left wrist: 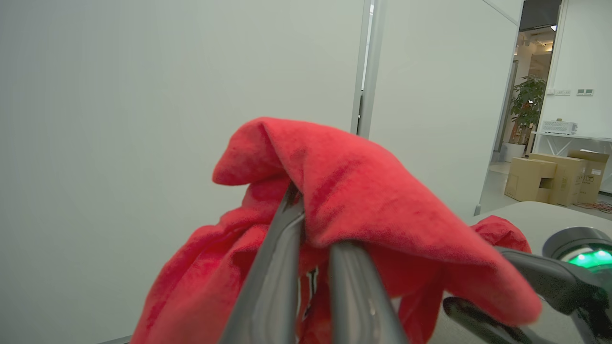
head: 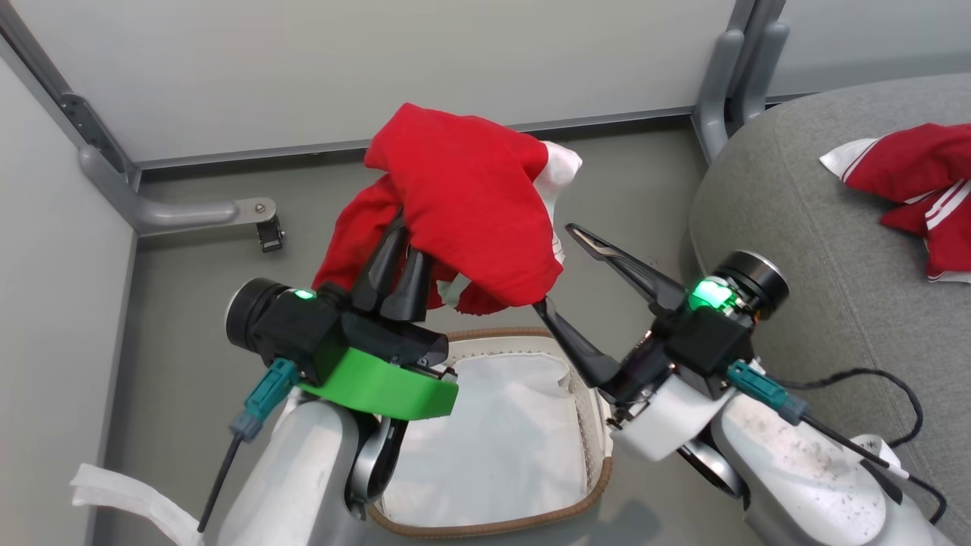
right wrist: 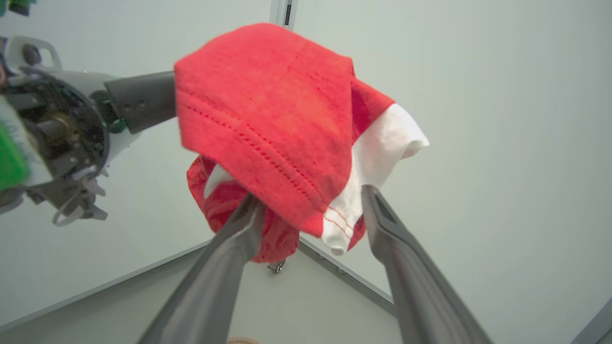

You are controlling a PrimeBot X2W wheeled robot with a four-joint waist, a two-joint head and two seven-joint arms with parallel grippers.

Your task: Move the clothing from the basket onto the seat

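Carry stage now: the left gripper (head: 402, 258) has its two fingers pinched together on a red garment (head: 463, 197), which hangs bunched in the air just above the far rim of the basket (head: 501, 523). In the basket, I see the white liner (head: 493, 432) and no red cloth. Over on the right, the seat (head: 796, 250) already has a second red garment (head: 918, 174) lying on it.

The right gripper (head: 557, 267) stands wide apart. In its wrist view the cloth's white-trimmed hem droops between the two fingers, and one fingertip (right wrist: 248, 210) looks tucked under the fabric, but nothing is clamped.

Next call, as I read it: close the right gripper on that hem and open the left, handing the garment over to the right.
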